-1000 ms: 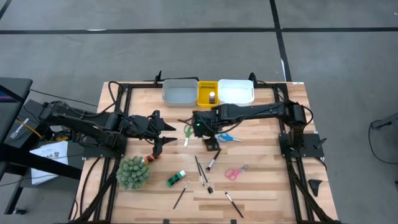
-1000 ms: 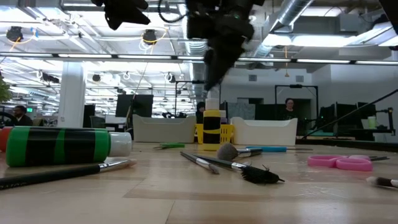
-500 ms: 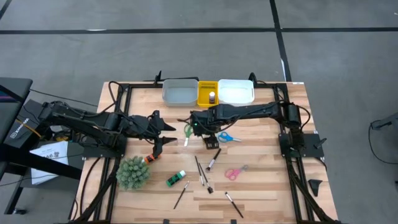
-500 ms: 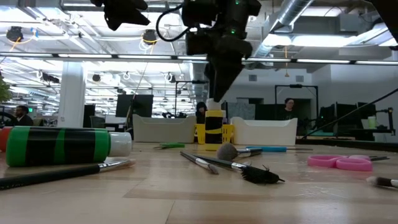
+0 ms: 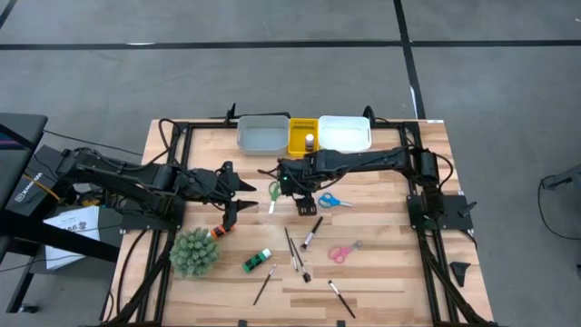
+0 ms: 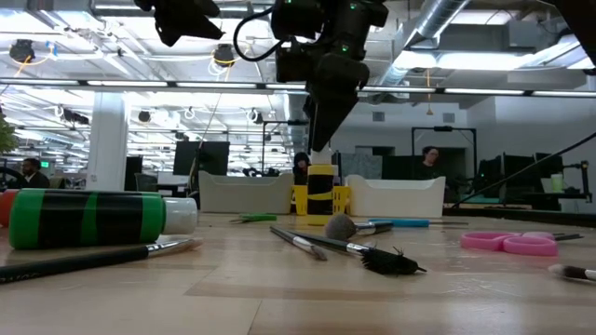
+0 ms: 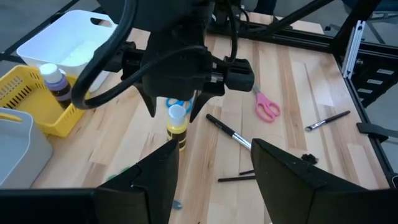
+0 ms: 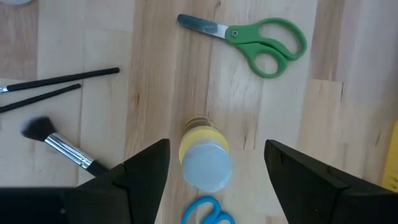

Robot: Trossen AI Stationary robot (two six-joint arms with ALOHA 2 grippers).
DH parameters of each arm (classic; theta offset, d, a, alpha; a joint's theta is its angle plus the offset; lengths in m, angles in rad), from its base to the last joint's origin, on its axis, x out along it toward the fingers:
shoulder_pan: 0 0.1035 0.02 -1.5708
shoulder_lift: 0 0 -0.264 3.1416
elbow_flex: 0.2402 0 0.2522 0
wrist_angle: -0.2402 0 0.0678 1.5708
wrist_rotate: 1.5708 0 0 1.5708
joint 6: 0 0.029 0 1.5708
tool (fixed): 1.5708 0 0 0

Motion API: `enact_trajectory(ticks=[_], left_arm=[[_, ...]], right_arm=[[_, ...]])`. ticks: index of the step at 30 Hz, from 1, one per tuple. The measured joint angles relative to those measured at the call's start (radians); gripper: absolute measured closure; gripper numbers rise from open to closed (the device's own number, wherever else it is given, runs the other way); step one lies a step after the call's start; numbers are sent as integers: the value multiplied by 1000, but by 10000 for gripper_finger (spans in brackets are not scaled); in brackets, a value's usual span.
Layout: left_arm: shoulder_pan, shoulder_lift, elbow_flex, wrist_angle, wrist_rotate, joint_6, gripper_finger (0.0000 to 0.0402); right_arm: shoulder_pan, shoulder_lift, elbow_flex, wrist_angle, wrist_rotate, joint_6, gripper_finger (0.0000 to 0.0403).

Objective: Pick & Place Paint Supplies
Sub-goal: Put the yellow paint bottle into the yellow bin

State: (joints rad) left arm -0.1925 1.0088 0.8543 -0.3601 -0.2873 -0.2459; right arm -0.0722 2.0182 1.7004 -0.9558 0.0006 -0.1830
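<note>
We see left claw (image 5: pixel 229 216) open, hovering left of centre. Right claw (image 8: pixel 208 180) open, straddling upright yellow paint bottle (image 8: pixel 204 155), not touching; green scissors (image 8: pixel 264 38) beside. Wooden table (image 5: pixel 381 245) strewn with brushes (image 5: pixel 292 247); office room behind. Versus second ago: right claw slightly lower over bottle.

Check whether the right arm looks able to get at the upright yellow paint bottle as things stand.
Probably yes. The right gripper hangs directly above the yellow paint bottle with its fingers open to either side of the cap, nothing between them. The blue scissors lie close beside it.
</note>
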Motion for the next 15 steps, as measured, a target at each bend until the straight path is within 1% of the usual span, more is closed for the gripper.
enact_trajectory(ticks=[15], left_arm=[[0,0,0,-7,0,1,207]], right_arm=[[0,0,0,1,-2,8,145]])
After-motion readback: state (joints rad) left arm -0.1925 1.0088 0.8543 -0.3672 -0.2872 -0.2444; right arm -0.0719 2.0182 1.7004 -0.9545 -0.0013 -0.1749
